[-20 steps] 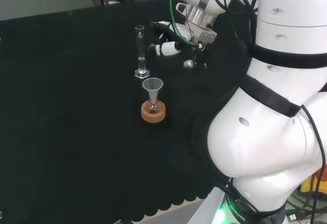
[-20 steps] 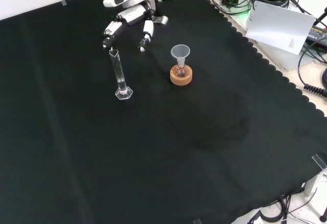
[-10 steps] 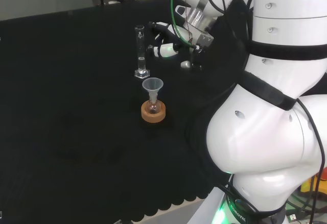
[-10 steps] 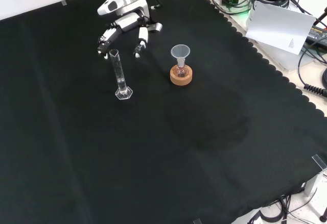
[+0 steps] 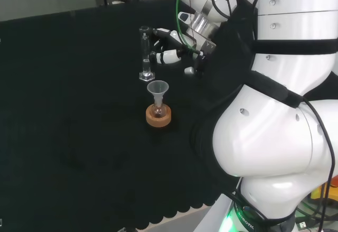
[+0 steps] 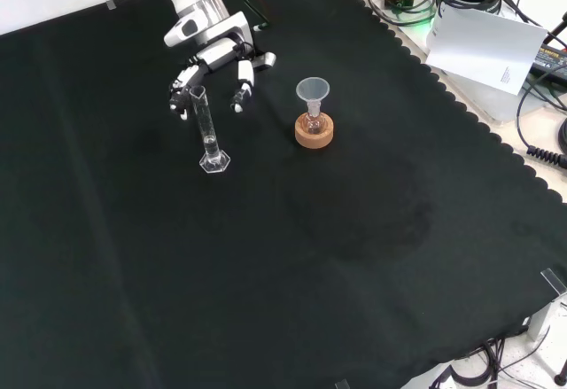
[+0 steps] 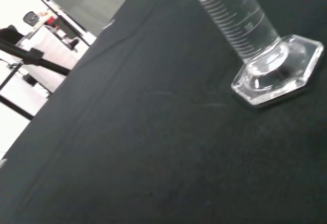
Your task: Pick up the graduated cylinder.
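A tall clear graduated cylinder (image 5: 144, 52) (image 6: 206, 128) stands upright on its six-sided foot on the black cloth. The wrist view shows its ruled tube and foot (image 7: 273, 73) close up. My hand (image 5: 168, 45) (image 6: 213, 57) hovers just to the right of the cylinder's upper part in the head view and just beyond its top in the front view. Its fingers (image 6: 184, 83) are spread and relaxed on either side of the cylinder's top, open, holding nothing. I see no contact with the glass.
A small flask with a clear funnel (image 5: 157, 90) (image 6: 312, 93) sits in a cork ring (image 5: 158, 117) (image 6: 314, 132), nearer than the cylinder in the head view. The arm's white links (image 5: 280, 110) stand at the head view's right. Cables and paper (image 6: 487, 43) lie beyond the cloth's edge.
The hand has moved toward the cylinder: leftward in the head view, down and left in the front view. Its fingers now bracket the cylinder's top. The cylinder and flask have not moved.
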Robot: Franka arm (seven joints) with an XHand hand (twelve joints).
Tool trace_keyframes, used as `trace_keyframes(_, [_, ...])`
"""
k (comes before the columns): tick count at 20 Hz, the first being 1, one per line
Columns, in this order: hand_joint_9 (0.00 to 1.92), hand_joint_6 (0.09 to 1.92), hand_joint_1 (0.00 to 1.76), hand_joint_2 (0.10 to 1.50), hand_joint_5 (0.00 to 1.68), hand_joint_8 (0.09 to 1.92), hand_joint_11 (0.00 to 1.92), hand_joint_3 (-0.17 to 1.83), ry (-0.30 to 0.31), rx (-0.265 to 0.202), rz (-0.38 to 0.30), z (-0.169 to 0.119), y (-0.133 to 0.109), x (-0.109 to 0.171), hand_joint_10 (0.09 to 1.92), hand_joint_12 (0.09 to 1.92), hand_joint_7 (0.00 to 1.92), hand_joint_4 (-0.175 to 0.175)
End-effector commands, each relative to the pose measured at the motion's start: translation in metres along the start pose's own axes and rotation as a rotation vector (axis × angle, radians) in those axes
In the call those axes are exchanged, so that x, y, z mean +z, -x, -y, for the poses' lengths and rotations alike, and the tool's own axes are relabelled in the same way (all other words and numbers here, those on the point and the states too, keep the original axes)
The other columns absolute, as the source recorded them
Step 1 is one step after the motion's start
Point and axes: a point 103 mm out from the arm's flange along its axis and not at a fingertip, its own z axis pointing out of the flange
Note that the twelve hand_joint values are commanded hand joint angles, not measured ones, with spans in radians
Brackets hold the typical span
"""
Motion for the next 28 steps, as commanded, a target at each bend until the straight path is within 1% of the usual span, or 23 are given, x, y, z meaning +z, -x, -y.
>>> trace_keyframes(1, [0.54, 0.09, 0.84, 0.73, 0.36, 0.64, 0.39, 0.48, 0.021, -0.056, -0.045, -0.007, -0.004, 0.016, 0.6, 1.31, 0.26, -0.041])
trace_keyframes(7, [0.58, 0.09, 0.9, 0.71, 0.41, 0.64, 0.42, 0.53, 0.074, -0.09, -0.102, -0.015, -0.006, 0.023, 0.59, 1.3, 0.31, -0.038])
trace_keyframes(11, [0.61, 0.09, 0.92, 0.7, 0.46, 0.64, 0.44, 0.56, 0.097, -0.1, -0.145, -0.019, -0.006, 0.026, 0.57, 1.29, 0.36, -0.038])
trace_keyframes(16, [0.64, 0.09, 0.93, 0.7, 0.47, 0.64, 0.46, 0.58, 0.103, -0.102, -0.176, -0.024, -0.003, 0.03, 0.57, 1.28, 0.4, -0.038])
trace_keyframes(19, [0.65, 0.09, 0.93, 0.69, 0.48, 0.63, 0.47, 0.59, 0.115, -0.096, -0.199, -0.026, -0.002, 0.033, 0.56, 1.27, 0.41, -0.038])
trace_keyframes(25, [0.66, 0.09, 0.93, 0.7, 0.49, 0.63, 0.48, 0.6, 0.129, -0.101, -0.215, -0.032, -0.002, 0.037, 0.56, 1.27, 0.42, -0.039])
trace_keyframes(28, [0.67, 0.09, 0.93, 0.7, 0.49, 0.63, 0.49, 0.6, 0.133, -0.097, -0.235, -0.034, -0.001, 0.039, 0.55, 1.26, 0.43, -0.04])
